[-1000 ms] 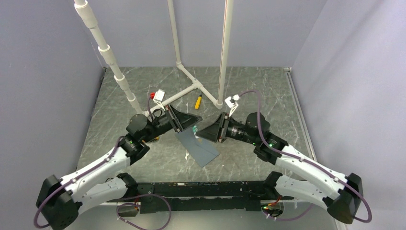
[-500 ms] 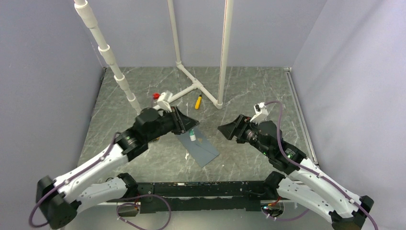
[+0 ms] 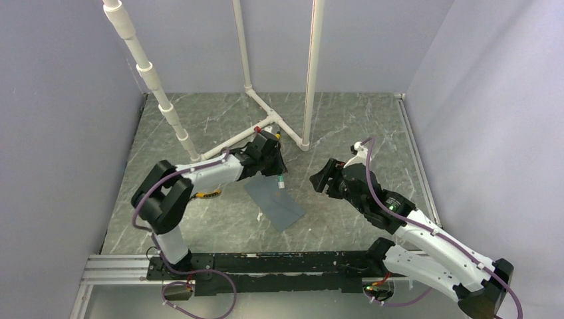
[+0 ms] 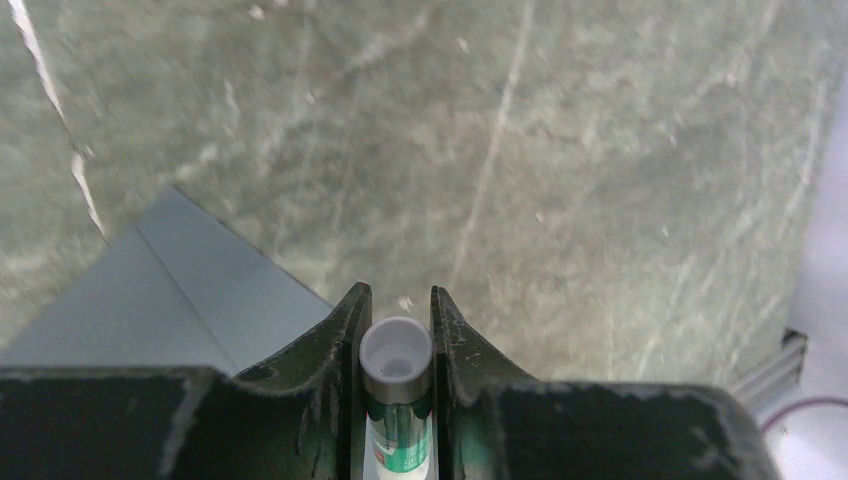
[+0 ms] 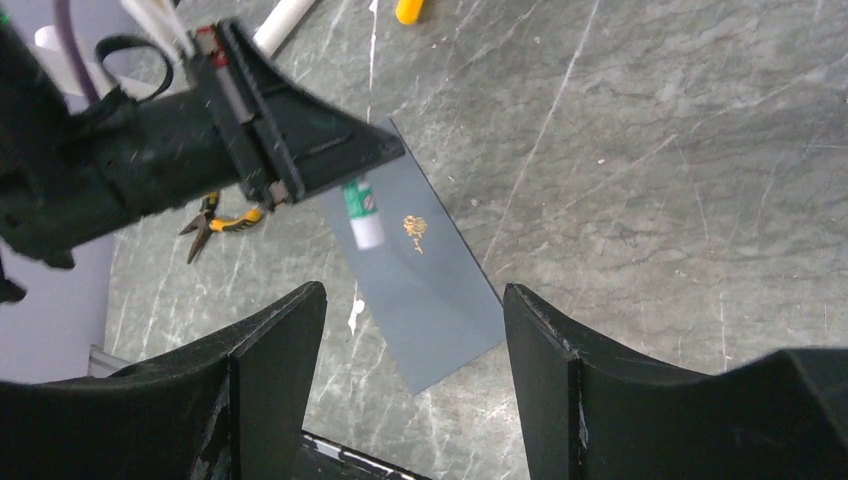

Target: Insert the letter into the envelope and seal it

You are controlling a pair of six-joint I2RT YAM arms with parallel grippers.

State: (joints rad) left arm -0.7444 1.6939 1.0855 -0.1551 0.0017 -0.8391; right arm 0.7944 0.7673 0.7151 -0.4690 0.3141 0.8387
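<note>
Paper of a slate blue-grey makes up the envelope (image 3: 274, 203), a plain rectangle lying flat on the dark, marble-veined desk (image 3: 346, 126), set at a slant about midway between the two arms. Its upper face is smooth and matt; the right wrist view shows a small gold emblem (image 5: 413, 228) near its far end, and the left wrist view shows a straight fold line crossing one corner. The left tool (image 3: 276, 169) is clenched on a glue stick (image 4: 396, 360) with a green label and a white cap, the capped end pointing down over the far end of the envelope; whether the stick touches the paper cannot be told. The right tool (image 5: 412, 295) hangs to the right of the envelope with its jaws spread wide and nothing between them. A pair of pliers (image 5: 220, 222) with orange-yellow handles lies on the desk left of the envelope, a yellow-handled item (image 3: 275, 140) lies farther back, and a white pipe frame (image 3: 266, 123) stands at the rear.
</note>
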